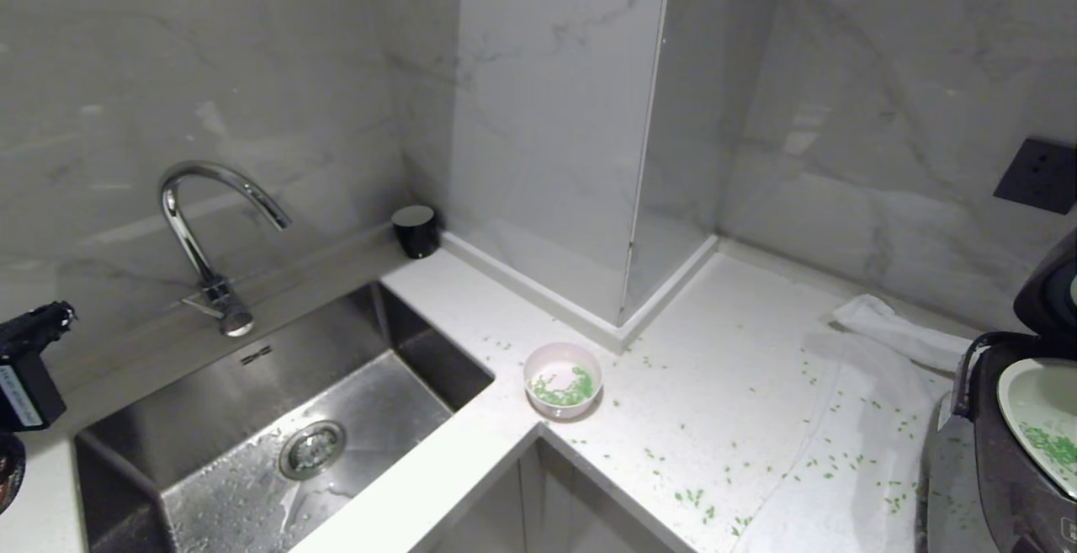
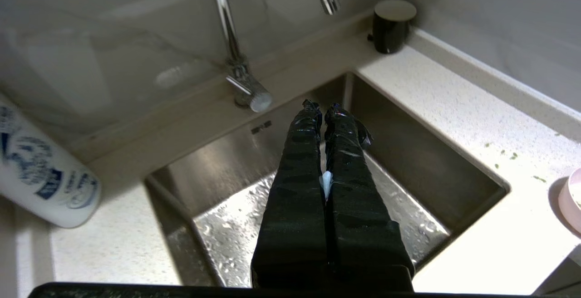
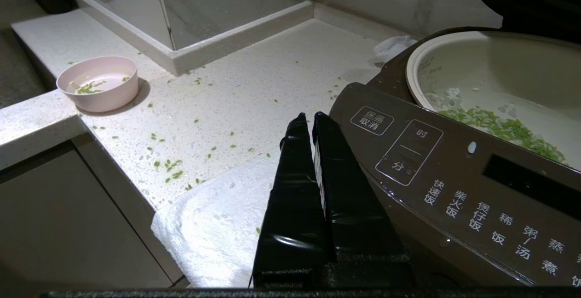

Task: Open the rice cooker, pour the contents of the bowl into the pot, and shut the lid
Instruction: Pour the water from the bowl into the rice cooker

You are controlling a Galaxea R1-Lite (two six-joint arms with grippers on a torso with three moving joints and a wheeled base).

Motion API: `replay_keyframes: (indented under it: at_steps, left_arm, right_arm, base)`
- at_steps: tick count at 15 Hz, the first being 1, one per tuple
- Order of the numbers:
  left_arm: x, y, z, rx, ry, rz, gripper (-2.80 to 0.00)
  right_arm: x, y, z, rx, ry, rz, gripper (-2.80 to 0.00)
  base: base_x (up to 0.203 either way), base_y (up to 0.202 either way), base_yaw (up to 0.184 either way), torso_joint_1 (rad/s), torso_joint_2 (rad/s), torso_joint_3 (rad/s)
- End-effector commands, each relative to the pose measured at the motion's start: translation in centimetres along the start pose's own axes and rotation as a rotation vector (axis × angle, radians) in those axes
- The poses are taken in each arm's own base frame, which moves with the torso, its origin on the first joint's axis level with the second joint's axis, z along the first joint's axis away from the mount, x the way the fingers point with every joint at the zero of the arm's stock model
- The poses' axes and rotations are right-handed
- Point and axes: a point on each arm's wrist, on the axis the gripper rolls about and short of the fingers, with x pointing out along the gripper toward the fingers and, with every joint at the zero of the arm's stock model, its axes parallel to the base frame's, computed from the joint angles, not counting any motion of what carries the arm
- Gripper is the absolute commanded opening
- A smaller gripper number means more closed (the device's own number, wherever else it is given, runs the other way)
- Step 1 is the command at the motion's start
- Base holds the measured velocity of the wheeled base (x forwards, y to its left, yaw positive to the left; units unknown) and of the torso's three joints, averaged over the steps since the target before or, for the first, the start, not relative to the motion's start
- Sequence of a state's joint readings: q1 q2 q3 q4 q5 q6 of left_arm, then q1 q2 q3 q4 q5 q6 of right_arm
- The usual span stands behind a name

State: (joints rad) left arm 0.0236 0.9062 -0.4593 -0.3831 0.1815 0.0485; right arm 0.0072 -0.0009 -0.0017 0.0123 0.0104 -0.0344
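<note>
The pale pink bowl (image 1: pixel 562 380) (image 3: pixel 97 82) stands on the white counter near the sink corner, with some green contents (image 1: pixel 564 389) left in it. At the far right the dark rice cooker (image 1: pixel 1010 460) (image 3: pixel 454 171) has its lid (image 1: pixel 1052 292) raised. Its pale pot (image 3: pixel 490 62) holds green grains (image 3: pixel 499 128). My left gripper (image 1: pixel 50 317) (image 2: pixel 323 107) is shut and hangs over the sink, far left of the bowl, holding nothing. My right gripper (image 3: pixel 307 119) is shut and empty, low beside the cooker's front panel, above the towel.
A steel sink (image 1: pixel 202 443) with a chrome faucet (image 1: pixel 210 225) fills the left. A black cup (image 1: pixel 416 230) sits in the wall corner. A white towel (image 1: pixel 850 418) lies by the cooker. Loose green grains (image 1: pixel 690 498) dot the counter. A white bottle (image 2: pixel 41 175) stands left of the sink.
</note>
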Motion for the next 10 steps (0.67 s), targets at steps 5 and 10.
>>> replay_keyframes:
  at_steps: [5, 10]
  left_arm:
    - [-7.8, 1.4, -1.0, -0.013, -0.140, 0.007, -2.80]
    - [-11.0, 1.8, -4.7, -0.012, -0.148, 0.002, -2.80]
  right_arm:
    - [0.0, 0.0, 0.0, -0.001, 0.001, 0.001, -2.80]
    - [0.0, 0.0, 0.0, -0.001, 0.001, 0.001, -2.80]
  base:
    - [0.000, 0.000, 0.000, 0.000, 0.00, 0.000]
    - [0.000, 0.000, 0.000, 0.000, 0.00, 0.000]
